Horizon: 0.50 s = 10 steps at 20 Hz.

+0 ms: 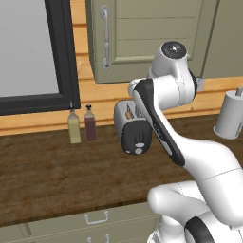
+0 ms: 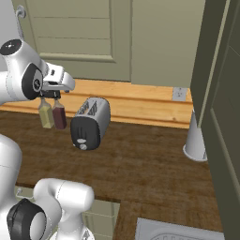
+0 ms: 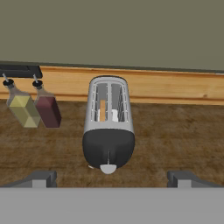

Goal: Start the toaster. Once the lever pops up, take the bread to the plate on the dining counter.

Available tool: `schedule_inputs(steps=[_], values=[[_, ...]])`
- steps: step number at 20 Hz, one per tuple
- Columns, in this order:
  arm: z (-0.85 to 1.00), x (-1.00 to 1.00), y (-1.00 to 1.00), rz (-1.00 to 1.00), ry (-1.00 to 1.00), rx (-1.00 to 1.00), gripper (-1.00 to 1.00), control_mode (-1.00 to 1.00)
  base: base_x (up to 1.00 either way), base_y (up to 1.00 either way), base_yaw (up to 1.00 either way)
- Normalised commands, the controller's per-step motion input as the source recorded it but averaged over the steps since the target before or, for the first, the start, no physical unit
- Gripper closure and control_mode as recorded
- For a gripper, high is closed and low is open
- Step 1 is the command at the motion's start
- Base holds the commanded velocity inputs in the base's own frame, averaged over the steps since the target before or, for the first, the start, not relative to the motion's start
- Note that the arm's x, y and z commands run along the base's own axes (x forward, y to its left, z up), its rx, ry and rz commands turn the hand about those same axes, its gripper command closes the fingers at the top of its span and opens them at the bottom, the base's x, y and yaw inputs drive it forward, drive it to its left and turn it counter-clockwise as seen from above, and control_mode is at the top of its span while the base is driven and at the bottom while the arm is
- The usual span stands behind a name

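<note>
The silver toaster (image 3: 108, 118) lies on the dark wood worktop (image 1: 52, 175), its black end face toward me with a pale knob (image 3: 108, 168) at the bottom. A thin dark line up the middle of that face marks the lever (image 3: 108, 153). A golden strip of the bread (image 3: 102, 110) shows in one slot. My gripper (image 3: 112, 179) hovers open in front of and above the toaster, its fingertips (image 3: 41, 178) spread wide either side of the end face, touching nothing. In the right base view the gripper (image 2: 50, 98) hangs up and left of the toaster (image 2: 90, 123). The plate and dining counter are out of view.
A yellow bottle (image 1: 74, 126) and a dark red bottle (image 1: 89, 124) stand just left of the toaster by the wall. A white cylinder (image 2: 194, 138) stands at the right near a tall cabinet side. Green cabinet doors (image 1: 142, 33) hang above.
</note>
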Motion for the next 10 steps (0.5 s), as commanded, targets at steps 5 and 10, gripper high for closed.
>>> schedule_inputs(steps=[5, 10], values=[[0.0, 0.0, 0.0, 0.0, 0.0, 0.0, -1.0, -1.0, 0.0, 0.0, 0.0], [0.0, 0.0, 0.0, 0.0, 0.0, 0.0, -1.0, -1.0, 0.0, 0.0, 0.0]])
